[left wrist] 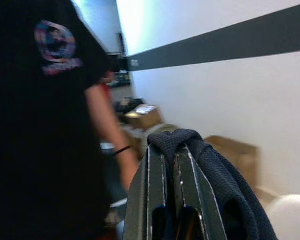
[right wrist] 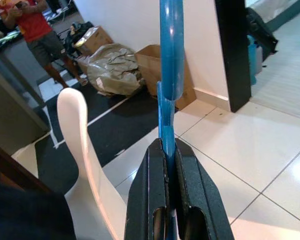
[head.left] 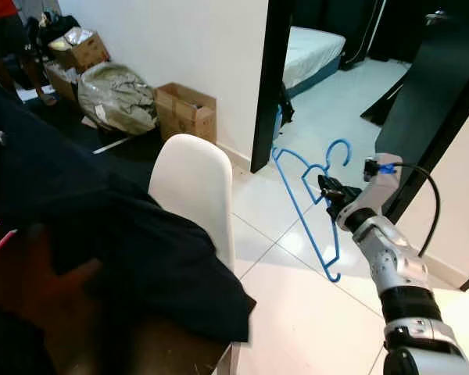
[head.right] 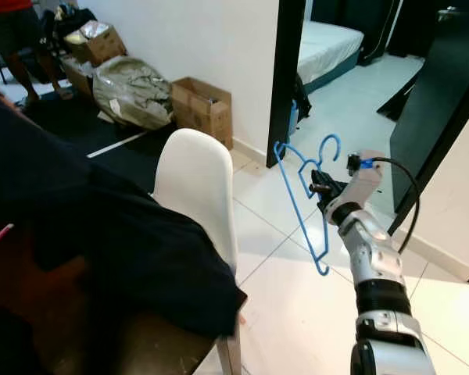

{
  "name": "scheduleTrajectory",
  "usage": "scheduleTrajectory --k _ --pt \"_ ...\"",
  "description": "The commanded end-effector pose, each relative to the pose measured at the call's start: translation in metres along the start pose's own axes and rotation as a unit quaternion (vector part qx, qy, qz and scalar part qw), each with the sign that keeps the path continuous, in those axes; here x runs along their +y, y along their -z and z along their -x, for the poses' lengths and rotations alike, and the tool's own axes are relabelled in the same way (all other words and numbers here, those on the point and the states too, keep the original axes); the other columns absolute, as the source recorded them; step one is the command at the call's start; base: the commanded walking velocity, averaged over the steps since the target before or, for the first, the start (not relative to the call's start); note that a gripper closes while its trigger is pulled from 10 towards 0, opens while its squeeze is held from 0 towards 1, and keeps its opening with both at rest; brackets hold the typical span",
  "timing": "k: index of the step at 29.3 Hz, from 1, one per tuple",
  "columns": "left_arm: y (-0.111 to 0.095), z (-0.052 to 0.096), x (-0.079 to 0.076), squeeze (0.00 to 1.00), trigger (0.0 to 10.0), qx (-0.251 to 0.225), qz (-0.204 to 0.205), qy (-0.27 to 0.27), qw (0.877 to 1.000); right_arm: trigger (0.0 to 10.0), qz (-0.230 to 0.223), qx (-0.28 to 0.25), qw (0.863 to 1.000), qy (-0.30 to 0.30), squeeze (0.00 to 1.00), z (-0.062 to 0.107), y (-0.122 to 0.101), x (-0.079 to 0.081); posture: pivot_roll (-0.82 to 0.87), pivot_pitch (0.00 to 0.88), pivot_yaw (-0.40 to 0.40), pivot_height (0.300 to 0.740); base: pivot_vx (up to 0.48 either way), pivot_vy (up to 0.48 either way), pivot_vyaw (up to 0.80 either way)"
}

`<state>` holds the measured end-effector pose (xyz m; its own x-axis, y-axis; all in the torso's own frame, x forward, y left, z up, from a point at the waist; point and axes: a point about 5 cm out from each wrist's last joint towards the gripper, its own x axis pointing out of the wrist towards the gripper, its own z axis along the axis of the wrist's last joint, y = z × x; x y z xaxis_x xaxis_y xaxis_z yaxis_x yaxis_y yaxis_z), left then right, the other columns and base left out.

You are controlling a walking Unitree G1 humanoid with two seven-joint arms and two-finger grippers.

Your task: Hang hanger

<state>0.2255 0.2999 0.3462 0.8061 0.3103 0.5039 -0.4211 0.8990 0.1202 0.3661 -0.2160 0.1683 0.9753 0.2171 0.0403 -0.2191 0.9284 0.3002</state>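
A blue plastic hanger (head.left: pixel 309 205) hangs in the air over the white tiled floor, right of the white chair (head.left: pixel 194 187). My right gripper (head.left: pixel 328 190) is shut on the hanger's neck, just below the hook (head.left: pixel 338 150). In the right wrist view the blue hanger (right wrist: pixel 168 75) rises straight between the closed black fingers (right wrist: pixel 151 200). My left gripper (left wrist: pixel 172 200) is shut on a dark navy garment (left wrist: pixel 210 170), which drapes over its fingers. The same dark garment (head.left: pixel 117 234) spreads over the table at the left.
A black door frame (head.left: pixel 270 86) opens onto a bedroom with a bed (head.left: pixel 313 51). A dark door (head.left: pixel 438 101) stands at the right. Cardboard boxes (head.left: pixel 186 109) and a bag (head.left: pixel 117 98) line the wall. A person (right wrist: pixel 37 35) stands at the far left.
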Motion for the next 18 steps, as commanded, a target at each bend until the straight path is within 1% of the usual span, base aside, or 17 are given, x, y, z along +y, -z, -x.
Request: scheduleTrajectory --k 1,4,6,7,8,9,12,14,15,16,17,18 --pt "0.003 0.007 0.003 0.0 10.0 0.005 -0.032 -0.044 0.998 10.0 -0.006 -0.01 1.0 -0.028 0.0 -0.005 -0.001 0.007 0.12 0.083 -0.046 0.74 0.0 0.0 0.0" --pt "0.007 0.01 0.002 0.0 10.0 0.014 -0.035 -0.054 0.998 10.0 -0.002 -0.015 0.999 -0.043 0.0 -0.006 -0.003 0.011 0.12 0.083 -0.046 0.74 0.0 0.0 0.0" --pt "0.008 0.015 -0.006 0.0 10.0 0.013 -0.043 -0.048 0.998 10.0 0.003 -0.014 0.998 -0.06 0.0 -0.009 -0.004 0.016 0.13 0.085 -0.053 0.74 0.0 0.0 0.79" --pt "0.008 0.015 -0.006 0.0 10.0 0.013 -0.043 -0.048 0.998 10.0 0.003 -0.014 0.998 -0.06 0.0 -0.009 -0.004 0.016 0.13 0.085 -0.053 0.74 0.0 0.0 0.79" --pt "0.007 0.021 -0.015 0.0 10.0 0.008 -0.06 -0.047 0.997 10.0 0.002 -0.013 0.997 -0.082 0.0 -0.012 -0.006 0.021 0.15 0.078 -0.064 0.74 0.0 0.0 0.79" --pt "0.007 0.021 -0.015 0.0 10.0 0.008 -0.06 -0.047 0.997 10.0 0.002 -0.013 0.997 -0.082 0.0 -0.012 -0.006 0.021 0.15 0.078 -0.064 0.74 0.0 0.0 0.79" --pt "0.007 0.025 -0.019 0.0 10.0 0.009 -0.081 -0.054 0.995 10.0 0.003 -0.009 0.994 -0.111 0.0 -0.014 -0.007 0.027 0.15 0.078 -0.065 0.74 0.0 0.0 0.79" --pt "0.007 0.025 -0.019 0.0 10.0 0.009 -0.081 -0.054 0.995 10.0 0.003 -0.009 0.994 -0.111 0.0 -0.014 -0.007 0.027 0.15 0.078 -0.065 0.74 0.0 0.0 0.79" --pt "0.01 0.027 -0.025 0.0 10.0 0.013 -0.082 -0.051 0.995 10.0 0.004 -0.011 0.991 -0.133 0.0 -0.014 -0.009 0.031 0.15 0.077 -0.065 0.74 0.0 0.0 0.79" --pt "0.01 0.028 -0.028 0.0 10.0 0.015 -0.079 -0.049 0.996 10.0 0.005 -0.012 0.99 -0.139 0.0 -0.014 -0.01 0.032 0.15 0.077 -0.065 0.74 0.0 0.0 0.79" --pt "0.01 0.028 -0.028 0.0 10.0 0.015 -0.079 -0.049 0.996 10.0 0.005 -0.012 0.99 -0.139 0.0 -0.014 -0.01 0.032 0.15 0.077 -0.065 0.74 0.0 0.0 0.79" --pt "0.011 0.029 -0.034 0.0 10.0 0.014 -0.082 -0.038 0.996 10.0 0.007 -0.011 0.989 -0.148 0.0 -0.013 -0.01 0.033 0.15 0.078 -0.064 0.74 0.0 0.0 0.79"
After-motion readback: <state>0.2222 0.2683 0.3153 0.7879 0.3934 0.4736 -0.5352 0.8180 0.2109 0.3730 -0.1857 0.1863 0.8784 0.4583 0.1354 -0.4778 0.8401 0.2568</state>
